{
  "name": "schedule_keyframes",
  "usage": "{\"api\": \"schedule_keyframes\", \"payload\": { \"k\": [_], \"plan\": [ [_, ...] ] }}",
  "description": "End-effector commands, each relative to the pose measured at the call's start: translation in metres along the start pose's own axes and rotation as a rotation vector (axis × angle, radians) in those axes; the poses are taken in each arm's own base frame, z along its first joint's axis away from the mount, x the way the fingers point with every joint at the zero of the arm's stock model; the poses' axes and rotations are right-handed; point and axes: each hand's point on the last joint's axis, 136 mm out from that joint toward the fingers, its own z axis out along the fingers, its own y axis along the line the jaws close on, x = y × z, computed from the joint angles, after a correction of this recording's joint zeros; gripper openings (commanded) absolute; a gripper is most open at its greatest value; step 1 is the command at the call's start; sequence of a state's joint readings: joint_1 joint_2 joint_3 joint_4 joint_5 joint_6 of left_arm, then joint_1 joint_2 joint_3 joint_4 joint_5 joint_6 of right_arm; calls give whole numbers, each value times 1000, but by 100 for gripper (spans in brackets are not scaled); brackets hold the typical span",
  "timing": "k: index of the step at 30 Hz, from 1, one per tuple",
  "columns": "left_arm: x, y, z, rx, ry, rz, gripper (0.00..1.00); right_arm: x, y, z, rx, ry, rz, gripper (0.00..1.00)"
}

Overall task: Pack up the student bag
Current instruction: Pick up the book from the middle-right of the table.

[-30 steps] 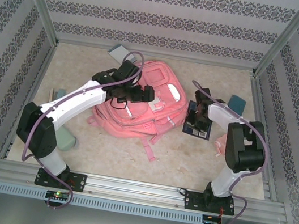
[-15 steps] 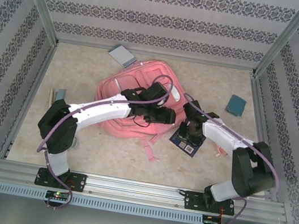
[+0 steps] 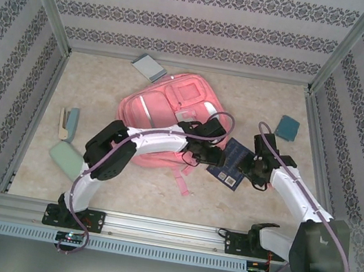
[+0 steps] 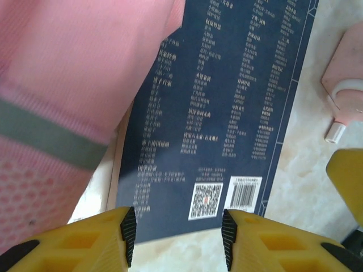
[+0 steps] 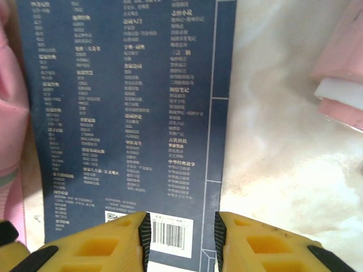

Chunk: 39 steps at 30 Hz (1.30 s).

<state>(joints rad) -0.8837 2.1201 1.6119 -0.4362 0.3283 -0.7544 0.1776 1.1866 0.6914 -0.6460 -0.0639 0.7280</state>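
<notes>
The student bag (image 3: 161, 115), a big pink backpack, lies flat at the middle of the table, and its fabric shows at the left of the left wrist view (image 4: 68, 85). A dark blue book (image 3: 233, 167) lies back cover up against the bag's right edge. My left gripper (image 3: 215, 157) reaches across the bag to the book's left side, its jaws (image 4: 178, 232) apart at the book's (image 4: 215, 113) lower edge. My right gripper (image 3: 255, 168) is at the book's right side, open (image 5: 182, 238) above the barcode corner of the book (image 5: 125, 113).
A grey notebook (image 3: 149, 68) lies behind the bag. A teal item (image 3: 286, 127) sits at the right, a pale green block (image 3: 67, 156) and a narrow item (image 3: 67, 122) at the left. A pink item with a white end (image 4: 343, 85) lies right of the book.
My left gripper swung right from over the bag to the book and its jaws narrowed. My right gripper let go of the book, opened, and rose slightly to the right.
</notes>
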Motion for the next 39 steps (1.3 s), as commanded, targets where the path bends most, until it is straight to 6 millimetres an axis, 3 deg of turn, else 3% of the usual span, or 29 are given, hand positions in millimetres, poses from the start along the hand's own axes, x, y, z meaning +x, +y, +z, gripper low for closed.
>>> {"api": "schedule_keyframes", "payload": {
  "k": [1,13,18,24,30,39],
  "plan": [
    [1,5,11,-62,19,75,46,7,-5,10,-3,26,40,37],
    [3,31,36,-171,54,109,41,17,-21,41,45,45,131,41],
    [13,37,47,-167,93,81,32,13,-9,50,20,61,119,41],
    [18,37,50,-160,117,69,30,11,0,51,3,90,80,38],
    [19,30,50,-126,134,78,28,11,53,34,-320,96,42,37],
    [18,19,49,-81,145,93,27,4,79,-14,-551,16,1,36]
  ]
}}
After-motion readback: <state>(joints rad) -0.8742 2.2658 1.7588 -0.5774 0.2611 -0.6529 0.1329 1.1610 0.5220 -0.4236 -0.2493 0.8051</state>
